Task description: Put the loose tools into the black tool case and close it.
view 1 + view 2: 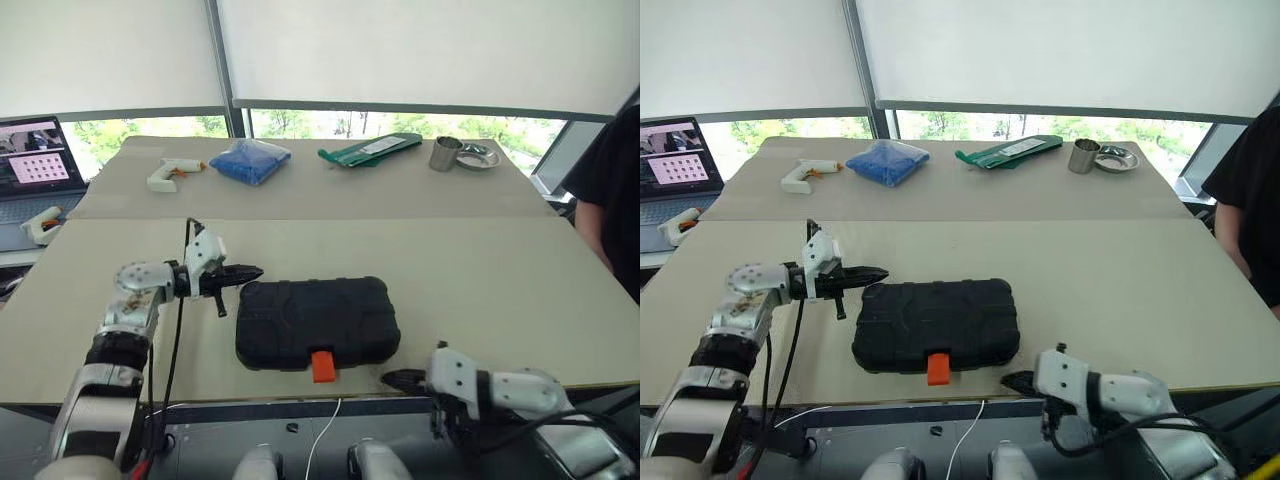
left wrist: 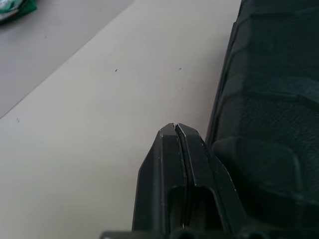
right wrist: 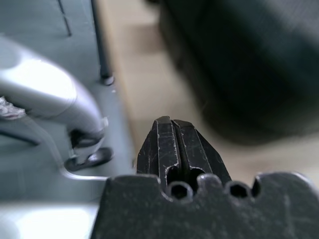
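Beige table carries closed black tool case, orange latch at its near edge. Far beyond case: white glue gun, blue bag, green packet, metal cup, steel dish.

The two head views look forward and down from above over a beige table, taking in its far half, the windows beyond and a laptop at the left; both share the closed black tool case, near the front edge; the left wrist view sits low and close beside the case, facing along the tabletop; the right wrist view looks along the table's front edge, the case close ahead.
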Action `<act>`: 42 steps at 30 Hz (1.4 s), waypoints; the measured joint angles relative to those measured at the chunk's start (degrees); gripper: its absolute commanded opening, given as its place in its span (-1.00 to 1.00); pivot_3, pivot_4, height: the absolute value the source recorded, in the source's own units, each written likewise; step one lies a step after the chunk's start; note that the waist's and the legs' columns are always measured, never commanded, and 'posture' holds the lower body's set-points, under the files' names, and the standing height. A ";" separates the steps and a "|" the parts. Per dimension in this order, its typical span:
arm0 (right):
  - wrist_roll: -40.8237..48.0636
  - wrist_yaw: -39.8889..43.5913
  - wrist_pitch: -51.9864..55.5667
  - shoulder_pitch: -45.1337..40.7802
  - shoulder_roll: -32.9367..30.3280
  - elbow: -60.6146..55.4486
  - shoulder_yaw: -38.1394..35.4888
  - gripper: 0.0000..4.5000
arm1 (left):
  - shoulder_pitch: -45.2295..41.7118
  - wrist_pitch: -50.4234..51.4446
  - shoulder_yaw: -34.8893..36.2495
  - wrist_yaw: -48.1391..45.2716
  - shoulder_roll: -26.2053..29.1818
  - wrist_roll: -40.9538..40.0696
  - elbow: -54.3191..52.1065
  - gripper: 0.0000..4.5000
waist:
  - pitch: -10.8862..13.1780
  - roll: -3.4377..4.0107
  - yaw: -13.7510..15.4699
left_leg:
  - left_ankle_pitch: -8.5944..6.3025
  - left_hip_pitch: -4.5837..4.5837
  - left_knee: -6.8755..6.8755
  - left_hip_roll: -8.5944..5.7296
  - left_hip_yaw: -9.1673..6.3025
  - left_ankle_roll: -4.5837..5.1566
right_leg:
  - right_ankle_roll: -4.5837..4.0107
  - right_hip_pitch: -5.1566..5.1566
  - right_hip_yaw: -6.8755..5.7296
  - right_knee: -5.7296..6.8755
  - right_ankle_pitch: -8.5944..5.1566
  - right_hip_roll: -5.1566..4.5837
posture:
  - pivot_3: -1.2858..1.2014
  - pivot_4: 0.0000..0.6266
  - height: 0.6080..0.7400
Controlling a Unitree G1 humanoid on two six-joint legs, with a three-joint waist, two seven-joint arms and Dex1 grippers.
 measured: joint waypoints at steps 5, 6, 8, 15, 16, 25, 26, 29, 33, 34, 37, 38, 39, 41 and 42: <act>-3.49 -2.41 0.77 -6.37 4.85 6.08 1.17 -1.00 | -0.24 0.02 -0.07 -0.90 0.04 1.47 5.63 -0.97 | 0.08 -0.14 -0.22 | 0.00 -0.16 0.09 0.01 0.01 0.00 | -0.16 -0.11 -0.01 0.00 0.16 -0.02 | 0.03 -0.52 1.00; -4.12 -2.96 0.76 -7.10 5.12 6.70 1.11 -1.00 | -0.23 0.04 -0.02 -0.97 0.05 1.58 5.67 -0.97 | 0.08 -0.14 -0.13 | 0.00 -0.15 0.09 0.00 0.01 0.00 | -0.15 -0.11 -0.02 0.02 0.16 -0.04 | 0.03 -0.52 1.00; -5.21 -3.76 0.64 -8.76 5.85 8.48 1.08 -1.00 | 0.27 0.50 0.18 -1.26 0.12 1.69 5.42 -0.97 | 0.08 -0.14 -0.07 | 0.00 -0.12 0.08 0.00 0.01 0.00 | -0.16 -0.10 -0.02 0.03 0.16 -0.04 | 0.03 -0.52 1.00; -6.90 -7.72 -1.23 -16.18 10.94 19.26 -0.37 -1.00 | 12.83 12.43 6.00 0.29 0.85 -6.12 -11.52 -0.97 | 0.10 -0.14 -0.63 | 0.00 -0.16 0.03 0.09 0.04 0.00 | -0.36 -0.22 0.02 0.06 0.26 -0.05 | 0.03 -0.52 1.00; -6.76 -7.83 -1.34 -17.25 11.55 20.49 -0.89 -1.00 | 15.41 14.74 6.92 0.71 1.60 -7.34 -14.83 -0.97 | 0.10 -0.14 -0.60 | 0.00 -0.23 0.03 0.09 0.01 0.00 | -0.39 -0.26 0.00 0.08 0.26 -0.04 | 0.03 -0.52 1.00; -5.58 -6.05 -3.44 -16.43 8.48 21.56 -4.96 -1.00 | 14.95 28.18 13.05 1.67 5.88 -17.53 -28.90 -0.97 | 0.13 -0.14 0.77 | 0.01 -0.37 0.06 -0.06 -0.06 -0.01 | -0.34 -0.27 -0.10 0.03 0.24 -0.17 | 0.03 -0.52 1.00; -5.01 -5.68 -3.31 -15.23 7.83 20.77 -5.61 -1.00 | 14.17 29.21 12.64 1.44 5.83 -18.21 -30.47 -0.97 | 0.13 -0.14 0.83 | 0.01 -0.36 0.06 -0.10 -0.05 -0.01 | -0.30 -0.25 -0.09 0.02 0.21 -0.21 | 0.03 -0.52 1.00; -2.73 -4.77 -2.11 -11.03 6.30 17.04 -8.22 -1.00 | 11.86 33.42 8.48 1.09 4.37 -19.28 -35.31 -0.97 | 0.13 -0.14 0.78 | -0.01 -0.38 0.04 -0.17 -0.06 0.01 | -0.23 -0.21 -0.04 -0.03 0.18 -0.23 | 0.03 -0.52 1.00; 3.24 -4.31 1.63 -5.70 6.25 7.17 -11.80 -1.00 | 10.30 32.04 -4.15 2.60 -1.13 -12.71 -37.24 -0.97 | 0.13 -0.14 0.60 | -0.02 -0.37 0.04 -0.18 -0.10 0.02 | -0.24 -0.20 -0.02 -0.03 0.18 -0.17 | 0.03 -0.52 1.00; 4.31 -3.97 2.42 -4.85 6.12 5.33 -12.22 -1.00 | 9.57 31.09 -5.18 3.24 -2.03 -11.66 -37.25 -0.97 | 0.12 -0.15 0.45 | -0.02 -0.35 0.04 -0.14 -0.11 0.02 | -0.24 -0.18 -0.02 -0.02 0.18 -0.13 | 0.03 -0.52 1.00; 7.40 -3.36 6.82 -3.06 5.14 -1.38 -12.65 -1.00 | 7.47 29.84 -9.39 5.91 -2.07 -6.18 -36.13 -0.97 | 0.10 -0.11 -0.10 | -0.02 0.05 -0.04 -0.14 -0.12 0.03 | 0.07 0.10 0.06 0.01 -0.04 -0.10 | 0.03 -0.52 1.00; 7.81 -3.29 7.99 -2.89 4.94 -2.83 -12.64 -1.00 | 7.16 29.42 -10.03 6.37 -2.08 -5.20 -35.79 -0.97 | 0.09 -0.09 -0.16 | -0.02 0.14 -0.05 -0.13 -0.13 0.02 | 0.07 0.18 0.07 0.02 -0.06 -0.10 | 0.03 -0.52 1.00; 8.32 -3.24 8.74 -2.95 4.86 -3.73 -12.63 -1.00 | 7.07 29.07 -10.19 6.81 -2.32 -4.66 -35.55 -0.97 | 0.07 -0.06 -0.16 | -0.02 0.19 -0.05 -0.12 -0.12 0.02 | 0.06 0.19 0.07 0.05 -0.06 -0.10 | 0.03 -0.52 1.00; 8.43 -2.79 9.87 -3.82 4.17 -5.03 -11.92 -1.00 | 7.21 29.06 -9.93 8.10 -3.32 -4.54 -35.00 -0.97 | 0.01 0.04 -0.07 | -0.01 0.22 -0.01 -0.13 -0.12 0.02 | 0.05 0.20 0.07 0.09 -0.06 -0.12 | 0.03 -0.52 1.00; 8.09 -2.48 9.97 -4.58 3.92 -5.16 -11.16 -1.00 | 7.29 29.02 -9.89 8.52 -3.54 -4.52 -34.92 -0.97 | -0.01 0.04 -0.04 | -0.01 0.25 -0.01 -0.14 -0.12 0.03 | 0.04 0.21 0.07 0.09 -0.06 -0.12 | 0.03 -0.52 1.00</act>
